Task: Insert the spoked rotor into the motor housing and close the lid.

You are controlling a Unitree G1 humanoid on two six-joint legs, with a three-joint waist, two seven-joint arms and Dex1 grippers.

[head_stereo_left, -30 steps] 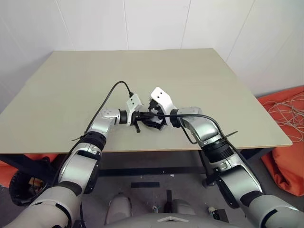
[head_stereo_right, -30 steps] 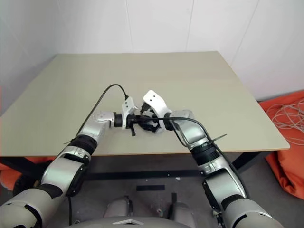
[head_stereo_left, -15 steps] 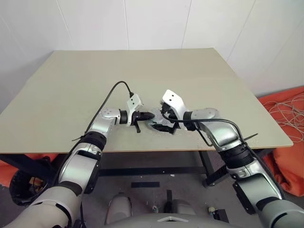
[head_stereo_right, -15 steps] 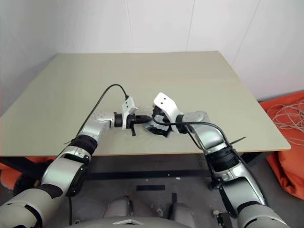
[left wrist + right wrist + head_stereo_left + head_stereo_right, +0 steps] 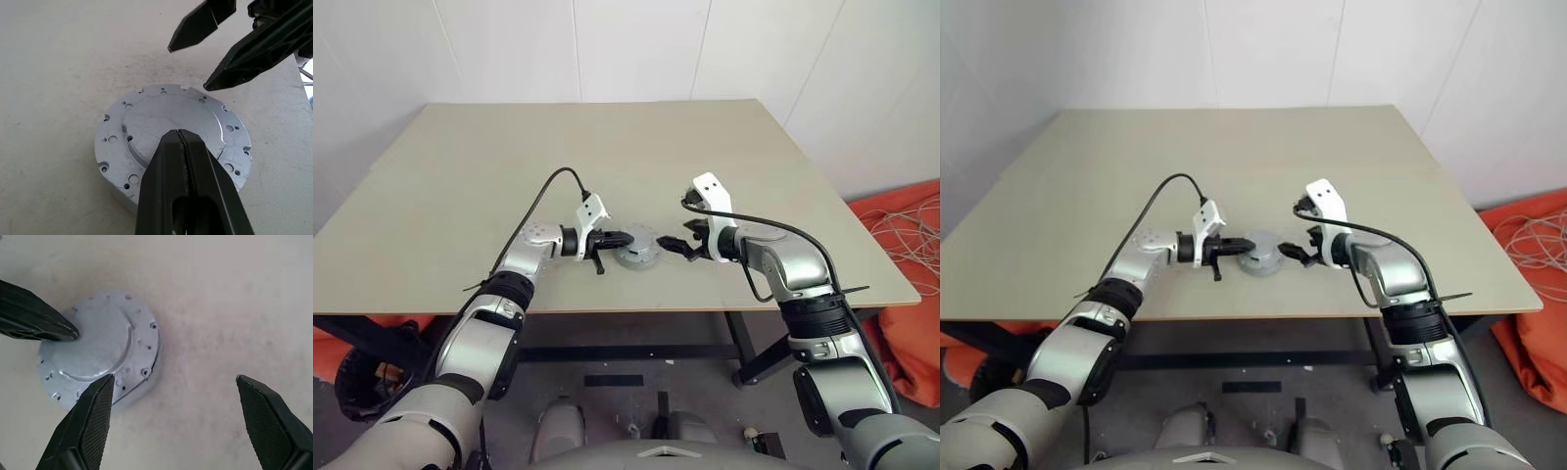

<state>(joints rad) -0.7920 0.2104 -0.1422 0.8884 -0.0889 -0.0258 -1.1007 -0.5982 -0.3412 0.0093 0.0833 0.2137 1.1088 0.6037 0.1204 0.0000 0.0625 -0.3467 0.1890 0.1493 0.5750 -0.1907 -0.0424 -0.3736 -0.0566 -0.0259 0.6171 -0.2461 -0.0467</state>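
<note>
You have one table [image 5: 460,176], one motor housing [image 5: 636,253] with one lid [image 5: 171,125] on it, two grippers, left [image 5: 625,238] and right [image 5: 674,245], and one heap of orange cloth [image 5: 901,245].

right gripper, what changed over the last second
The right gripper has pulled away to the right of the motor housing, jaws open and empty, leaving the lid on it. The left gripper stayed shut with its tips on the lid; the housing has not moved on the table.
</note>
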